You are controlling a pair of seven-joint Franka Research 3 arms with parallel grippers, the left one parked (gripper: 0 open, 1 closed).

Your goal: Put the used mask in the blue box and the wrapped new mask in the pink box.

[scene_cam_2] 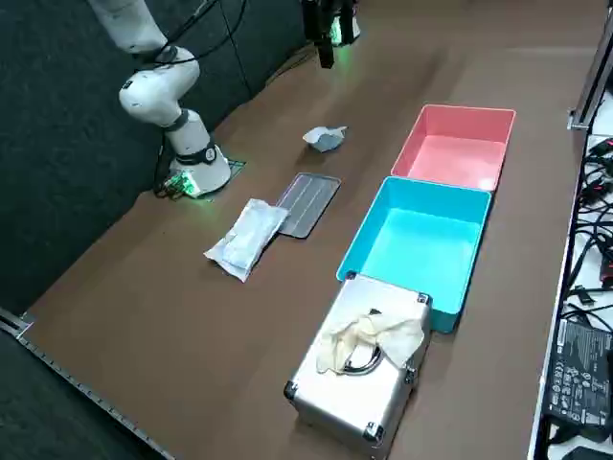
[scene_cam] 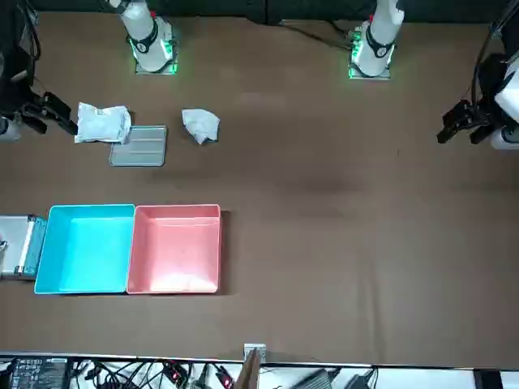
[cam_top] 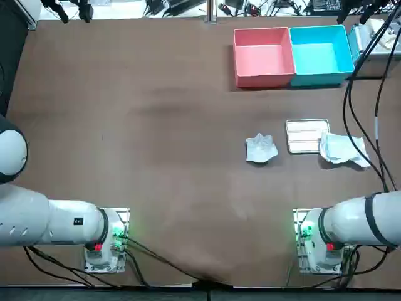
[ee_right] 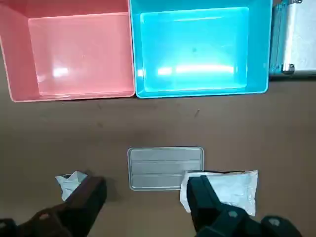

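The right gripper (ee_right: 145, 185) hangs above the brown table (ee_right: 148, 123), its two dark fingers spread wide with nothing between them. Below the gap lies a flat grey ribbed tray (ee_right: 165, 165). Just left of the tray sits a crumpled white mask (ee_right: 70, 182), partly hidden by one finger. On the tray's right lies a mask in a white wrapper (ee_right: 229, 190), its edge at the tray's near right corner, partly behind the other finger. Farther off stand the pink box (ee_right: 81, 54) and the blue box (ee_right: 195, 49), touching side by side, both empty. A silver metal case (ee_right: 295, 39) stands just right of the blue box.
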